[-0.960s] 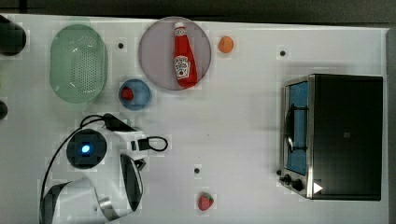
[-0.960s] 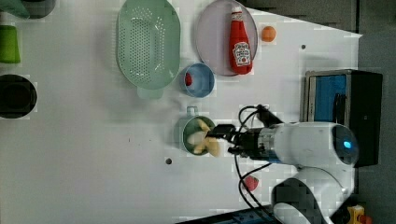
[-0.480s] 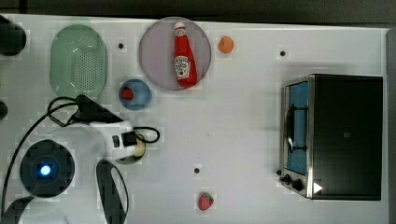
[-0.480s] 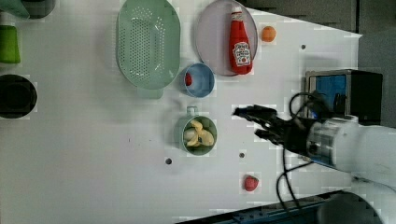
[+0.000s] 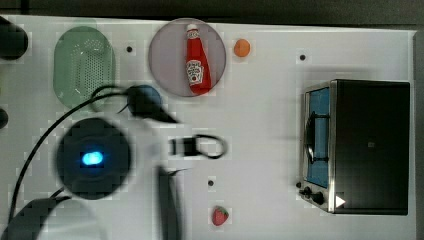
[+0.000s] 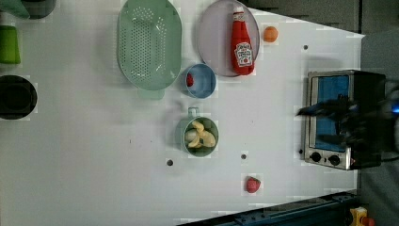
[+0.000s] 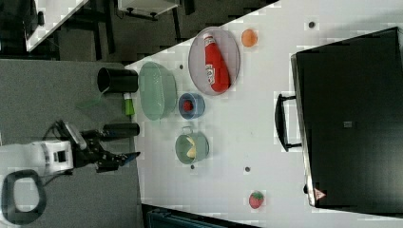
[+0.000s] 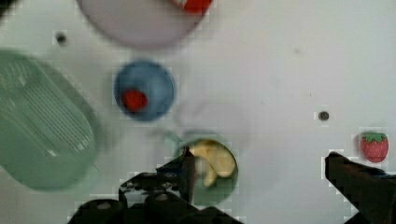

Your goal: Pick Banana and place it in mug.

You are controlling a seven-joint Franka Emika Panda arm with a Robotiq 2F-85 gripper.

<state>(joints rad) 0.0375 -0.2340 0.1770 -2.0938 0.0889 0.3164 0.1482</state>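
Several pale yellow pieces of banana [image 6: 200,137] lie inside the teal mug [image 6: 182,143], which stands upright on the white worktop [image 6: 94,155], just below the blue bowl [image 6: 203,81] in the left view. A strawberry [image 6: 252,184] lies well apart from the mug. Wide open and empty, the gripper [image 8: 259,179] hangs above the mug, touching nothing.

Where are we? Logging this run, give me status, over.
Claw open, holding nothing, up off the table. Banana in mug. Nothing in the way.
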